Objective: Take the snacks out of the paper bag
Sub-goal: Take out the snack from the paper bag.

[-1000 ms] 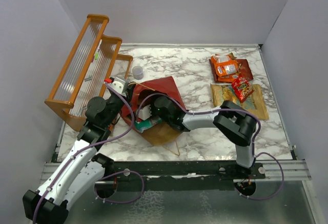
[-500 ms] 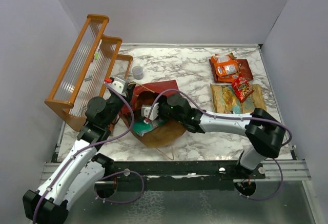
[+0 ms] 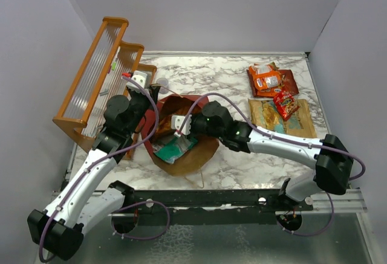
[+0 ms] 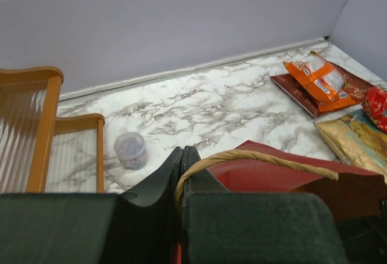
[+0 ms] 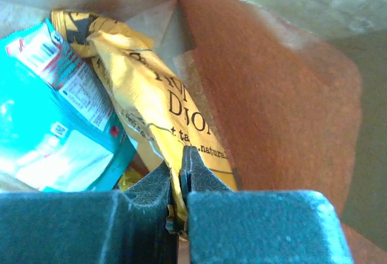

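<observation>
From above, the paper bag (image 3: 192, 155) lay slumped on the marble tabletop (image 3: 230, 89) between the two arms, its brown inside open to the camera. The right arm reached into the mouth, with the teal packet (image 3: 172, 150) just beside it. The left jaws were at the bag's far-left rim. Four snacks lay in two overlapping pairs at the far right: the orange packet (image 3: 266, 80), the Doritos bag (image 3: 289, 84), the small red packet (image 3: 284, 104) and the large orange-yellow chip bag (image 3: 296, 124).

In the left wrist view, the left jaws were pressed shut on the twine handle (image 4: 260, 158), holding the red rim up.

In the right wrist view, the right jaws were fully closed, pinching the near end of a yellow packet (image 5: 145, 95). Its long axis ran away from them, up and left, deeper into the bag, with the teal packet touching its left side. The right arm was clearly the nearer one, so the pull would likely go back along that axis and out of the mouth.
</observation>
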